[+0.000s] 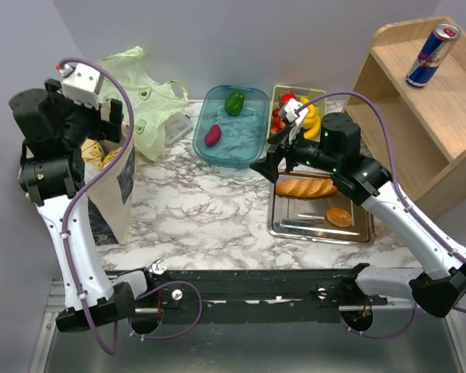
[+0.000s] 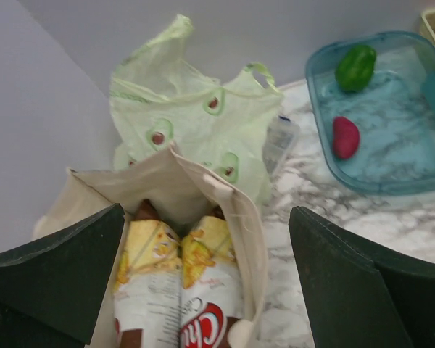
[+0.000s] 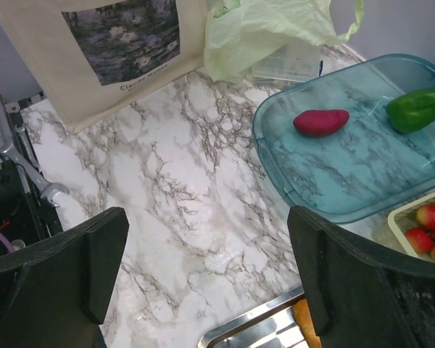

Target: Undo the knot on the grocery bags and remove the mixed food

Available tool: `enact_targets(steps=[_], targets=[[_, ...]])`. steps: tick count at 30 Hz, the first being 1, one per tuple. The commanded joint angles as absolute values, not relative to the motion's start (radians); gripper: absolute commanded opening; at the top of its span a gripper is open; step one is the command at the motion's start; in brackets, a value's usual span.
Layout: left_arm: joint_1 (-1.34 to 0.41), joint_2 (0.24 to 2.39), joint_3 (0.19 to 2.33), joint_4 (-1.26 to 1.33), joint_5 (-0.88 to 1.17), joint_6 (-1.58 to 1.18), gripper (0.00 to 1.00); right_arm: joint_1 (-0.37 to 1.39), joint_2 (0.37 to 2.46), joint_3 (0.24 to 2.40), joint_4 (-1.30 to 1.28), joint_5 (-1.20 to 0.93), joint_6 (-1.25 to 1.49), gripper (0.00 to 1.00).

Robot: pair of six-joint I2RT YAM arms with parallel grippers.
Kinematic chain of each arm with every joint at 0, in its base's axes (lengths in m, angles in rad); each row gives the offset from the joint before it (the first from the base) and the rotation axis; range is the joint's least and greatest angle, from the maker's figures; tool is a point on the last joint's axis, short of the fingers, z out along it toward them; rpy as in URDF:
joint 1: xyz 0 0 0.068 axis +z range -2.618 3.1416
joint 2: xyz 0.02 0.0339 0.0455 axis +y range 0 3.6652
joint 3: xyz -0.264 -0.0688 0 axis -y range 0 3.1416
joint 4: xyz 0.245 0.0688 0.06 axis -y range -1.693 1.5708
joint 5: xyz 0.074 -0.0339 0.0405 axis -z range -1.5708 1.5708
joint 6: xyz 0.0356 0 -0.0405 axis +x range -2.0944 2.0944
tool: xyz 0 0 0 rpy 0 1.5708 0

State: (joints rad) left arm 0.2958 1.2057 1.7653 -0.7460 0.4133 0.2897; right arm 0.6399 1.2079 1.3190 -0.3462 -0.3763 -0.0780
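Note:
The beige canvas tote stands at the left with its mouth open; crisp bags fill it. My left gripper is open and hovers over the tote's mouth, also seen from above. The pale green bag lies behind the tote; its handle loops stand apart and no knot shows. The green pepper and magenta vegetable lie in a blue tray. My right gripper is open and empty above bare marble, near the blue tray.
A pale tub holds strawberries and bananas. A metal tray holds a bread loaf and a bun. A wooden shelf at the right carries a drink can. A clear pack lies by the green bag.

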Motion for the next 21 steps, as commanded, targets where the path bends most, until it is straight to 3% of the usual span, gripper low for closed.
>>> enact_targets(steps=[1, 9, 10, 13, 15, 21], targets=[[0.267, 1.18, 1.545, -0.899, 0.457, 0.268, 0.98, 0.635, 1.234, 1.323, -0.35, -0.421, -0.055, 1.0], [0.239, 1.241, 1.409, -0.87, 0.199, 0.303, 0.98, 0.635, 1.235, 1.331, -0.348, -0.44, -0.033, 1.0], [0.238, 1.248, 1.404, -0.879, 0.211, 0.332, 0.88, 0.634, 1.234, 1.328, -0.347, -0.439, -0.03, 1.0], [0.235, 1.231, 1.417, -0.966, 0.345, 0.416, 0.26, 0.634, 1.218, 1.317, -0.347, -0.426, -0.022, 1.0], [0.214, 1.194, 1.41, -1.062, 0.438, 0.515, 0.0, 0.634, 1.204, 1.304, -0.347, -0.421, -0.019, 1.0], [0.157, 1.056, 1.349, -1.354, 0.524, 0.822, 0.0, 0.635, 1.189, 1.282, -0.341, -0.429, -0.009, 0.99]])
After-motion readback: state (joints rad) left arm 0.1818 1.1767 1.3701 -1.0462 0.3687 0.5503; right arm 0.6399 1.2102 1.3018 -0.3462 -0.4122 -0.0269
